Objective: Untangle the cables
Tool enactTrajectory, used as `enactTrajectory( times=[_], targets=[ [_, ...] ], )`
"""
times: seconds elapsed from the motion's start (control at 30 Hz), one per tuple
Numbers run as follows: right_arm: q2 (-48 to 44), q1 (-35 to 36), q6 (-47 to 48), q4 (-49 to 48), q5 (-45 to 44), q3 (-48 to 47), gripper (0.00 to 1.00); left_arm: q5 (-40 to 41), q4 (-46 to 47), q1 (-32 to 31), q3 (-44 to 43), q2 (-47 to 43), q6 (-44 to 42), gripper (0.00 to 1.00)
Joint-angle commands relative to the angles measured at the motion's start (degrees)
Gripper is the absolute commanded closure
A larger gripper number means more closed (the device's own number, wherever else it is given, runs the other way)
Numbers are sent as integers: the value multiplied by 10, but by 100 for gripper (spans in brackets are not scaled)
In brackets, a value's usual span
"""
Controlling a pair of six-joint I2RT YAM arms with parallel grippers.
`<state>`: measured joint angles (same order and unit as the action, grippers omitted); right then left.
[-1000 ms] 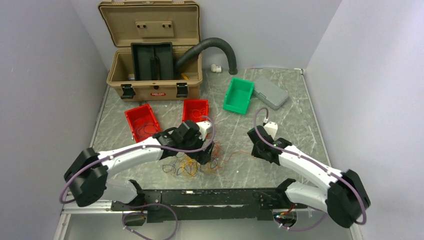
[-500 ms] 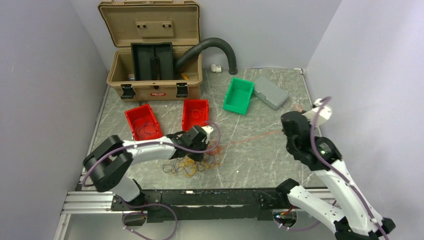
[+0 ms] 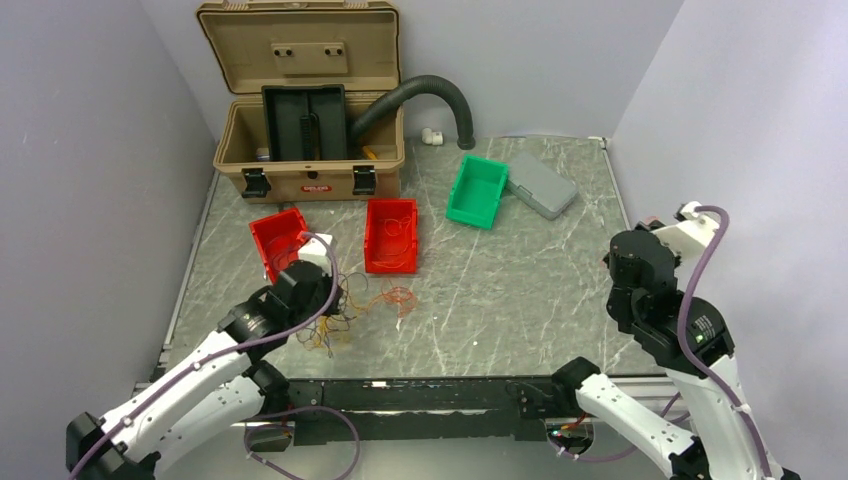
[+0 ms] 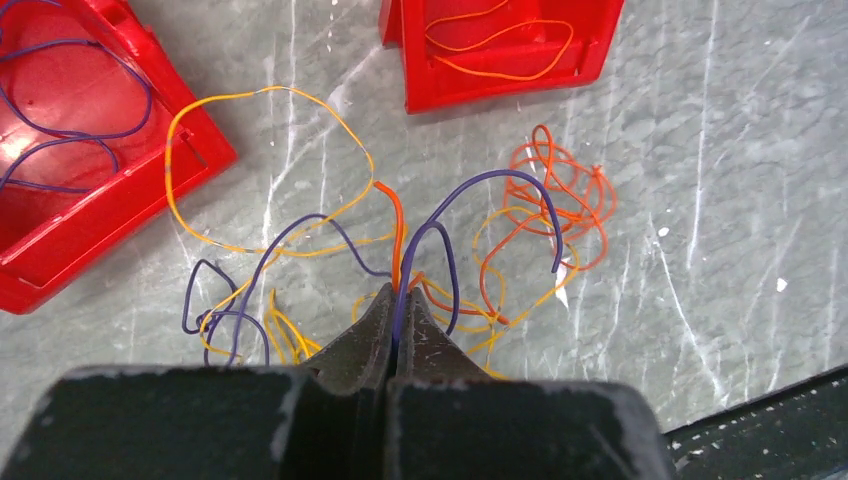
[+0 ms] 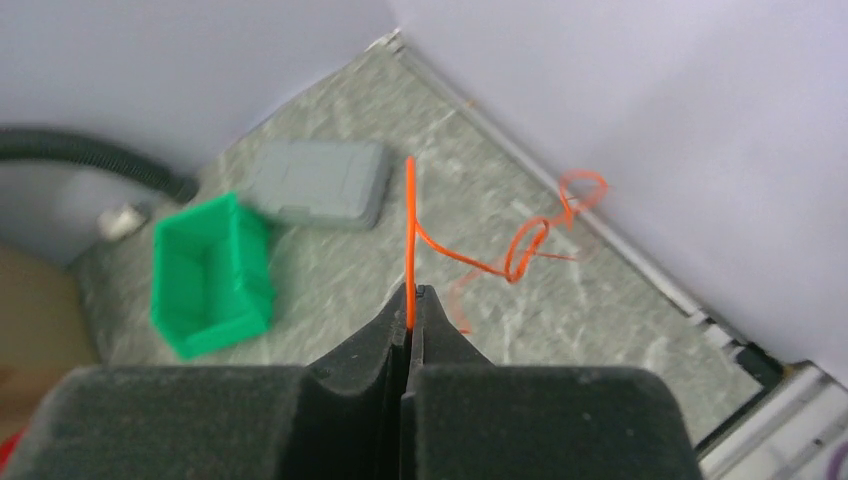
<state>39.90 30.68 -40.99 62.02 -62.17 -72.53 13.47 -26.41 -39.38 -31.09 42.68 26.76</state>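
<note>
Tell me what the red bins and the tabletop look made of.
Red bins: likely moulded plastic, glossy; even colour, thin walls, light glints.
Tabletop: grey-green with white veins, slight sheen; stone or a printed stone-look laminate, cannot tell which.

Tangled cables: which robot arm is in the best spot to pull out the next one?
Left. The left gripper sits right over the tangled cables, shut on a purple strand. The right gripper is far off by the wall, shut on one orange wire.

The table looks like smooth grey marble with white veins. The red bins are glossy plastic. The cables have smooth, shiny plastic coating.
</note>
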Motion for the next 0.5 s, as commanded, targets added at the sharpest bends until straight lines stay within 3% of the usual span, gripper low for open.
enactTrajectory(
  times=[0.0,0.33,0.47],
  targets=[
    [1,0,124,-110,182,31,100,-15,-40,4,-26,-17,-3,100],
    [111,0,217,-238,413,-55,100,-197,-127,3,-132,91,-114,100],
    [166,2,228,-276,487,-104,100,-257,-138,2,-144,113,-119,100]
  ],
)
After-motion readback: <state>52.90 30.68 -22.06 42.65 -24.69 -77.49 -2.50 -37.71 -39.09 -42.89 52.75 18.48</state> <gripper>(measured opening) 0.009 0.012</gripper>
